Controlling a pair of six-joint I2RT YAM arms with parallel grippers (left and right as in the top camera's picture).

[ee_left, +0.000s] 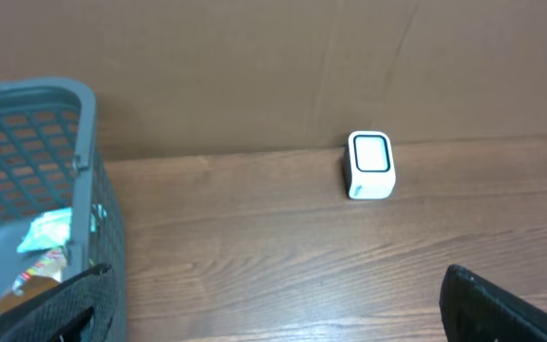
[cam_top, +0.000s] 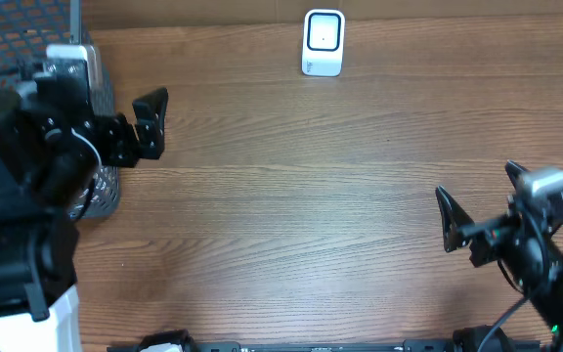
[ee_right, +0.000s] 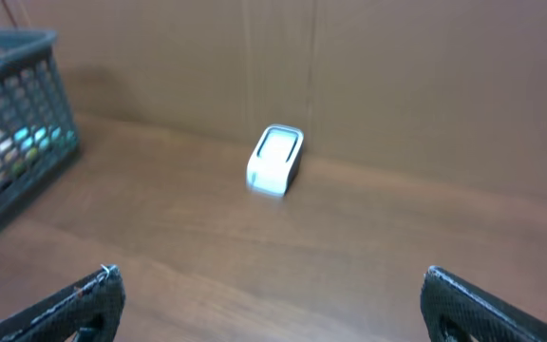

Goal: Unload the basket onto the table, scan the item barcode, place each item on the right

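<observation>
At the left edge of the overhead frame, the left gripper (cam_top: 151, 124) hovers beside the grey basket (cam_top: 27, 34), pointing right, jaws spread wide and empty. Packets (ee_left: 44, 233) lie in the basket. At top centre the white scanner (cam_top: 323, 42) stands on the table (cam_top: 281, 196), its window facing up and towards the lower edge, its long axis running up-down the frame. At lower right the right gripper (cam_top: 477, 200) hangs open, holding nothing, aimed up-left.

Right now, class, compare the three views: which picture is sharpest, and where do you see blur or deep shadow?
Overhead view: sharpest, even light, crisp wood grain around the scanner. Left wrist view: scanner clear, claw fingers dark and soft-edged. Right wrist view: softest; basket blurred.
</observation>
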